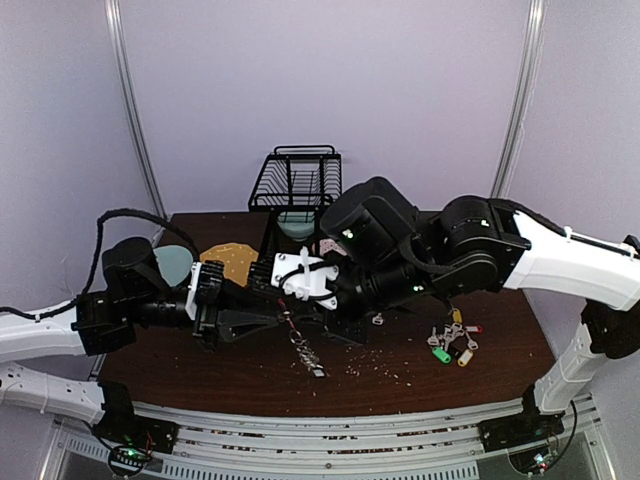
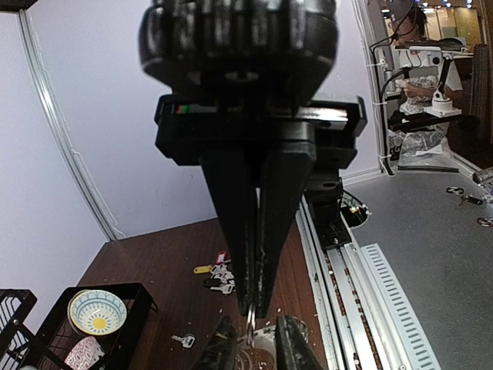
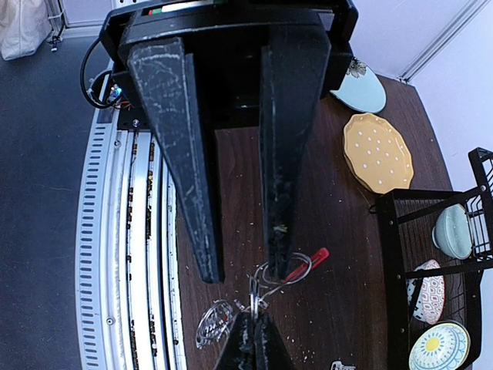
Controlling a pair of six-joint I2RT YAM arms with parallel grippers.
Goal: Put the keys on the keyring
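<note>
Both arms meet over the middle of the worktop (image 1: 500, 320), a little left of centre, and the step in hand seems to be securing the keyring (image 3: 308, 263) for threading. The ring hangs in the air between the two hands, its red-sleeved arc pointing toward the far side, and the keys (image 1: 308, 355) dangle from it in a string down toward the wood.

The right hand is clenched to a narrow slit on a sliver of metal, which looks to be the ring's own wire rather than a key. The left hand is released. Its fingers stand well apart with nothing between them, and the ring's wire lies against the tip of one.

Next, I judge, the right must hold the ring steady while the left closes on the thin wire and lines a key's hole up with the ring's end. This is fine work on slippery metal.

The worktop is dark brown wood, sprinkled with pale crumbs. To the right lie a tagged bunch (image 1: 452, 345) of green and yellow and a lone small key (image 1: 377, 320). At the far side stands a black wire rack (image 1: 295, 180), and far left lie a yellow plate (image 1: 228, 258) and a teal plate (image 1: 172, 262). Pale lilac walls close the space in.
</note>
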